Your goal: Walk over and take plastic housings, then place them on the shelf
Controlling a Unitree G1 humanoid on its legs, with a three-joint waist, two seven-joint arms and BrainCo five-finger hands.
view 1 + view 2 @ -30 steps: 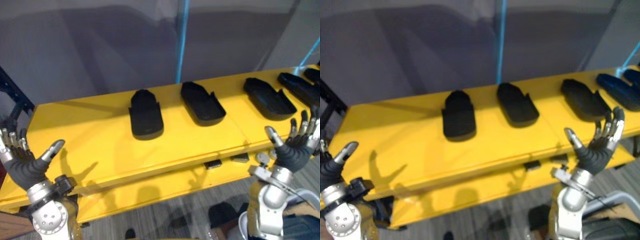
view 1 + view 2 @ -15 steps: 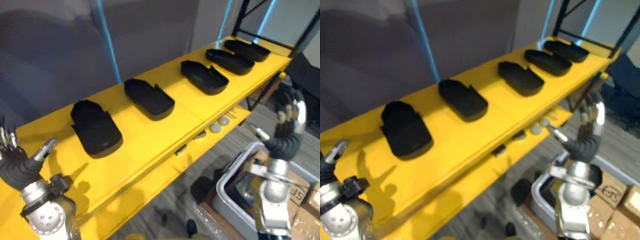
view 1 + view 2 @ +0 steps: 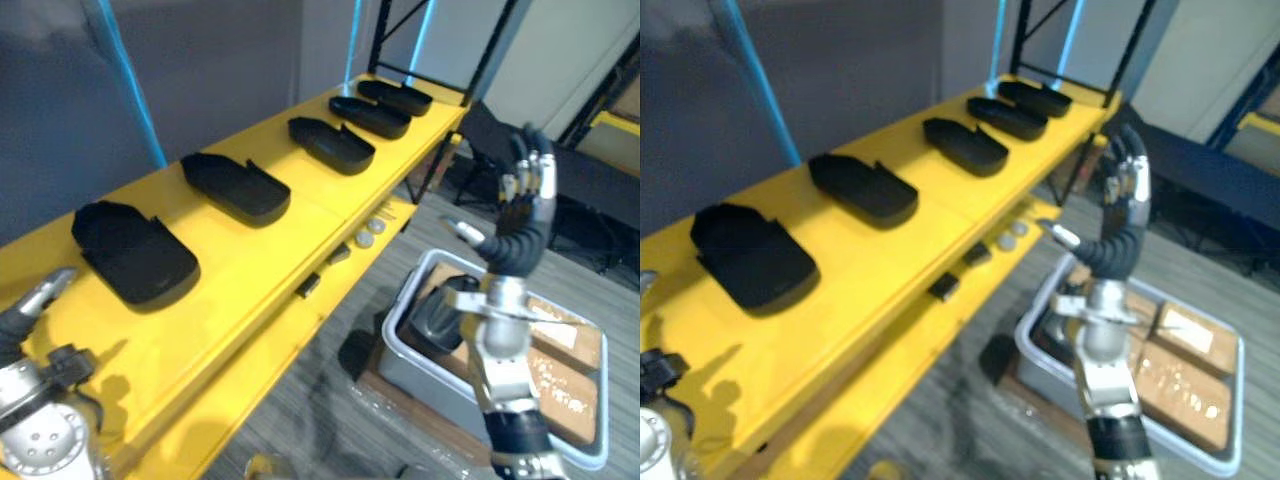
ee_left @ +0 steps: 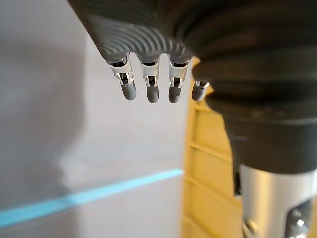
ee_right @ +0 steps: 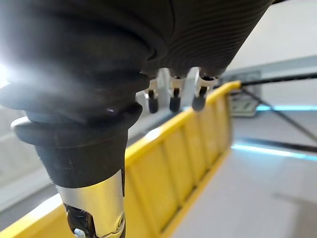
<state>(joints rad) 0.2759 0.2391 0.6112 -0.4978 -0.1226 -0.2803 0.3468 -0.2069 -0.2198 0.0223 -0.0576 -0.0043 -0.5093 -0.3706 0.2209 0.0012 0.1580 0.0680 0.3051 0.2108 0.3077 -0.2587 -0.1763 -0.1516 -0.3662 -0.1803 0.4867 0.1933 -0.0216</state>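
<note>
Several black plastic housings lie in a row along the yellow shelf (image 3: pixel 250 265): the nearest one (image 3: pixel 135 255) at the left, another (image 3: pixel 235 187) beside it, a third (image 3: pixel 330 145) further along, and more (image 3: pixel 385 105) at the far end. My right hand (image 3: pixel 522 210) is raised off the shelf's right side, above the floor, fingers straight and holding nothing. Its fingers (image 5: pixel 172 101) point past the yellow edge. My left hand (image 3: pixel 28 312) sits at the lower left by the shelf's front edge, its fingers (image 4: pixel 149 90) straight and empty.
A grey bin (image 3: pixel 400 345) with dark parts and cardboard boxes inside stands on the floor below my right hand. Small fittings (image 3: pixel 366 232) lie on the lower yellow ledge. Black rack uprights (image 3: pixel 385 35) rise at the shelf's far end, a grey wall behind.
The camera has swung right, so the shelf now runs diagonally and the bin and boxes show more fully. My right hand is higher and away from the shelf. The housings have not moved.
</note>
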